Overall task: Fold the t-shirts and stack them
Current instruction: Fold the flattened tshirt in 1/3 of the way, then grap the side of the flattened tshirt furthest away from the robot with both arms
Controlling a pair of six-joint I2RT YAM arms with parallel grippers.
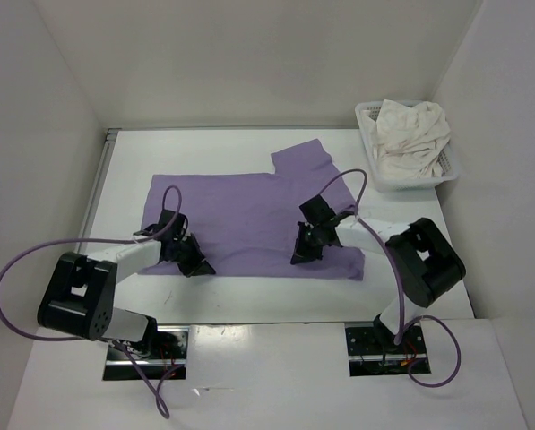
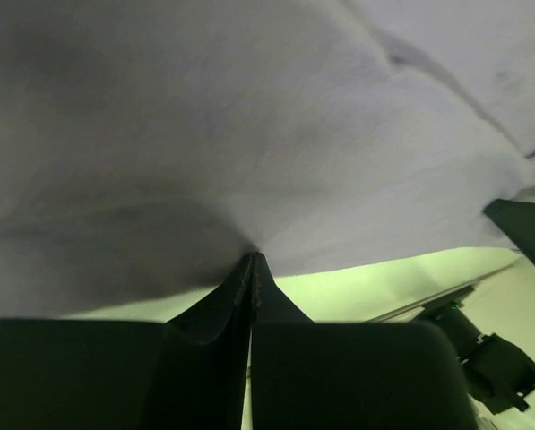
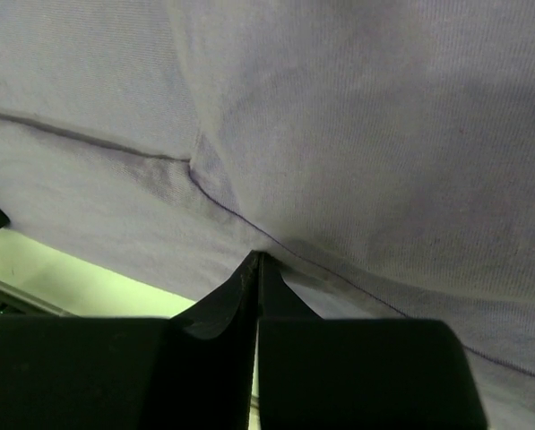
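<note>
A lavender t-shirt [image 1: 249, 215] lies spread flat on the white table, one sleeve pointing to the back right. My left gripper [image 1: 183, 253] is shut on the shirt's near edge at the left; in the left wrist view the cloth [image 2: 249, 134] puckers into its closed tips [image 2: 252, 259]. My right gripper [image 1: 306, 244] is shut on the near edge further right, its tips [image 3: 260, 256] pinching the cloth [image 3: 357, 116] beside a seam. A cream white t-shirt [image 1: 412, 134] lies crumpled in the basket.
The white mesh basket [image 1: 414, 184] stands at the back right corner of the table [image 1: 249, 300]. White walls close in the left, back and right sides. Purple cables loop from both arms.
</note>
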